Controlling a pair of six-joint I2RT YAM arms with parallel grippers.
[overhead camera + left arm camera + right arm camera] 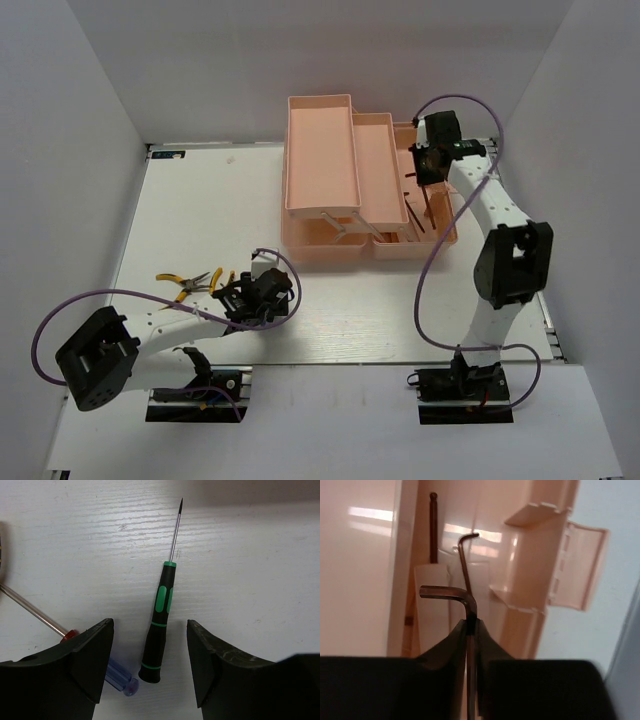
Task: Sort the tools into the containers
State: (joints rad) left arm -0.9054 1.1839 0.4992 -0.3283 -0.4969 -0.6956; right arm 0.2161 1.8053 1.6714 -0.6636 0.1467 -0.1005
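My left gripper (232, 295) hangs open over the table; in the left wrist view (150, 626) its jaws straddle the green-handled screwdriver (159, 630), which lies flat, tip pointing away. The blue-handled screwdriver (121, 678) lies partly under the left finger. Yellow-handled pliers (183, 281) lie just left of that gripper. My right gripper (428, 165) is over the right side of the salmon-pink toolbox (320, 160). In its wrist view it (471, 623) is shut on an L-shaped hex key (455, 593), bend upward. More hex keys (465, 562) lie in the compartment below.
The toolbox stands open at the back centre with its tiered trays (383, 170) fanned out. A thin metal shaft (30, 607) with a red collar lies at the left of the left wrist view. White walls enclose the table.
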